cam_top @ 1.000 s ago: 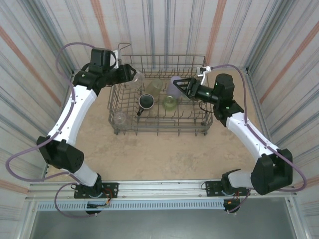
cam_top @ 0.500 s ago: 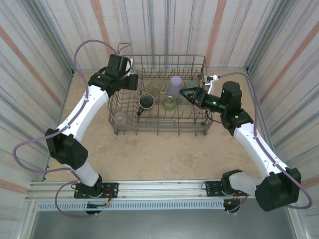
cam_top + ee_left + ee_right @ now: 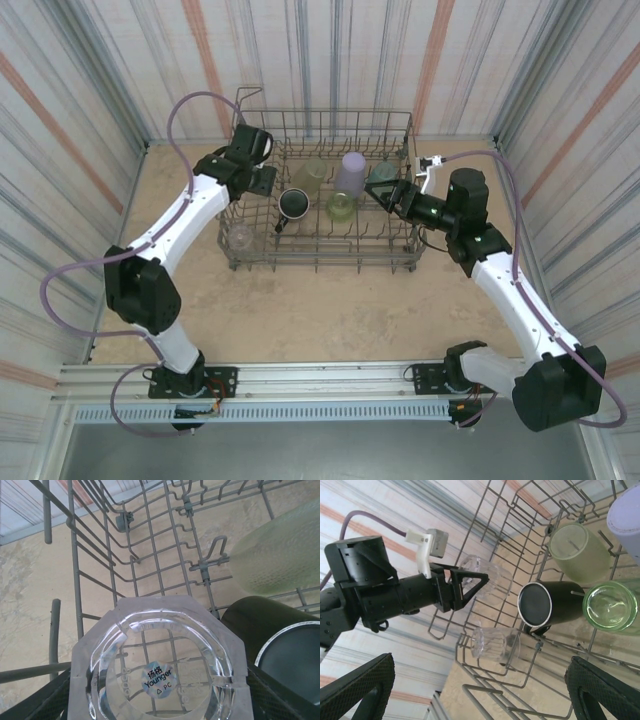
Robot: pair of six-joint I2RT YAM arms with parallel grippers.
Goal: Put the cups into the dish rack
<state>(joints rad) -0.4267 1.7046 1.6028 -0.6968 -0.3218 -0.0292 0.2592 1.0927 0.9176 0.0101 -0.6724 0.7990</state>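
bright even light, faint soft shadows, mostly crisp focus

Read on a small round pale-blue sticker (image 3: 158,676), stuck at the centre of the base of a clear, eight-sided plastic tumbler (image 3: 125,630): two Chinese characters, 扬格, then "Younger" beneath them, then a small triangle mark and "PC". Printed in dark ink, slightly slanted.

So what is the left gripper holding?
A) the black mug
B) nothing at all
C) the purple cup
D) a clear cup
D: the left gripper is closed on either side of a clear cup, held over the wires of the dish rack.
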